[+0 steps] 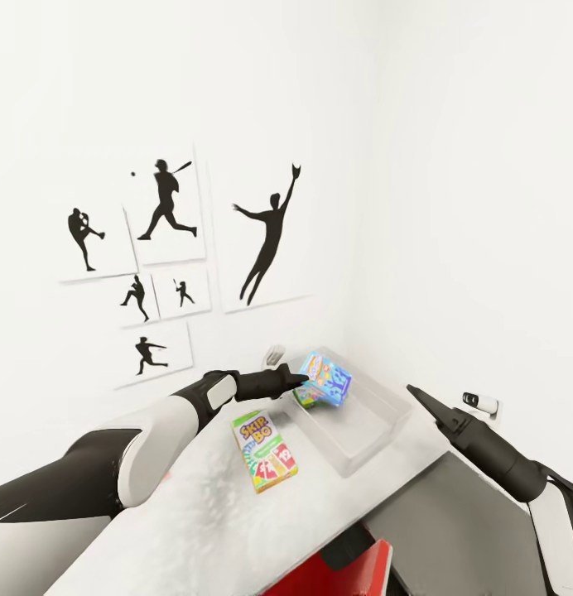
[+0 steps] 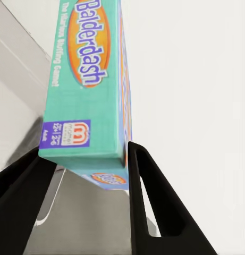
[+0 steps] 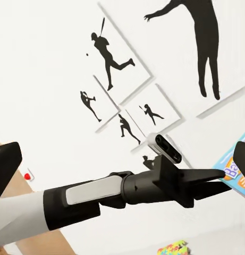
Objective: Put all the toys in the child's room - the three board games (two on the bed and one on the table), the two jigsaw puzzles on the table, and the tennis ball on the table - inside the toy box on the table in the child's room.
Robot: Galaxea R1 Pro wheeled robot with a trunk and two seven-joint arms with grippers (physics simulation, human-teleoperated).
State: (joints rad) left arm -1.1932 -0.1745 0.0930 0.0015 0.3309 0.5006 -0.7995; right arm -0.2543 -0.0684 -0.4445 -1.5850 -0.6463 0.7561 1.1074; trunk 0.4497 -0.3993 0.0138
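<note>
The board game (image 1: pixel 325 381) marked Balderdash hangs over the far-left end of the toy box (image 1: pixel 377 424), pinched across its thin sides by the left fingers (image 2: pixel 141 180), which are closed on it. Its long axis runs out away from the fingers, tilted, so release should drop it into the bin. The right gripper (image 1: pixel 419 394) hovers empty just beyond the box's right end, wide open. The Skip-Bo box (image 1: pixel 265 452) lies flat on the counter (image 1: pixel 195 513) beside the bin.

Head overview; both wrist close-ups sharing Balderdash box (image 2: pixel 90 85).
</note>
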